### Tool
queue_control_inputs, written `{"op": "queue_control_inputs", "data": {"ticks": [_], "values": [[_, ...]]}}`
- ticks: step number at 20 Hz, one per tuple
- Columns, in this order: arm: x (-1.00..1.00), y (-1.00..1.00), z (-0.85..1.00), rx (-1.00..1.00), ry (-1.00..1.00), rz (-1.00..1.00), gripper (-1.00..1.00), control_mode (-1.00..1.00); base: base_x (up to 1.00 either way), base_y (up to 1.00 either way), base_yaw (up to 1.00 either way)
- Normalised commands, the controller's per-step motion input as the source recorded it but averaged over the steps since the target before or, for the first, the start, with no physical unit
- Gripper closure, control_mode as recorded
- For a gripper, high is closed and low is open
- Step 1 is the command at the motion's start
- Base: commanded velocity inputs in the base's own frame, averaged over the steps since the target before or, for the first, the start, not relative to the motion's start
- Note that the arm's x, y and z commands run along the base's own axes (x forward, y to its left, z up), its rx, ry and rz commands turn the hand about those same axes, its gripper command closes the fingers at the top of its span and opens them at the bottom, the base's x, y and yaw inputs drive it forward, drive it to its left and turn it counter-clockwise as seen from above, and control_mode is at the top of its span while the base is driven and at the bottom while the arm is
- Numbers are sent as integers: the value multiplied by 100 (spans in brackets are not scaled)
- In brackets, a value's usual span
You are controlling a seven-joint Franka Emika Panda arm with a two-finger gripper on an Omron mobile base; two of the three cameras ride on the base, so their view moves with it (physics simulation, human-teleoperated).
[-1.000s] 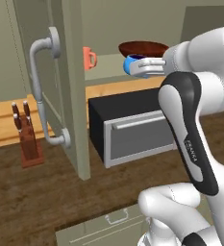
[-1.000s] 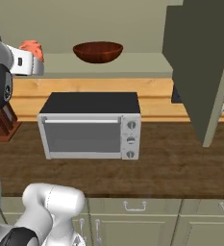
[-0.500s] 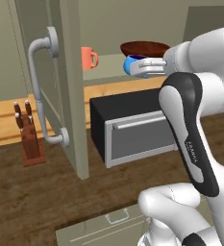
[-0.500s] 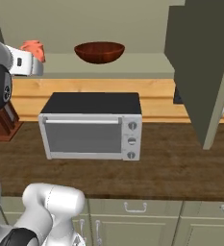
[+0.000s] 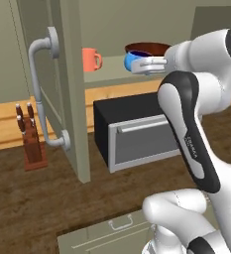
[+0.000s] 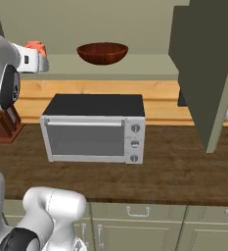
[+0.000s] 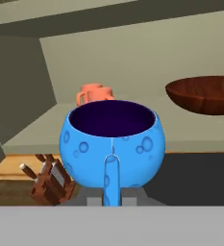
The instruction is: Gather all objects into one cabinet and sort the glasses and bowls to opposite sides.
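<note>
Little has shifted since the earlier frame: blue mug [image 7: 112, 144] is kept clamped in the gripper [image 7: 112, 194] before the open cabinet shelf [image 6: 135, 68], red-brown bowl [image 6: 102, 52] and pink mug [image 5: 91, 59] on it. Below, a toaster oven [image 6: 93, 128] and knife block [image 5: 30, 139] are seen on the wooden surface [image 6: 184, 166].
</note>
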Motion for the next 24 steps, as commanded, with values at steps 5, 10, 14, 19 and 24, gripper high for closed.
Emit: {"op": "queue_control_inputs", "data": {"ticks": [5,10,14,19,24], "values": [[84,15,0,-2,-2,0,100,-100,0,0,0],[19,53,2,-5,0,9,100,-100,0,0,0],[0,49,0,-3,-2,20,100,-100,0,0,0],[20,38,-6,-5,-3,25,100,-100,0,0,0],[21,38,-2,-14,-5,8,100,-100,0,0,0]]}}
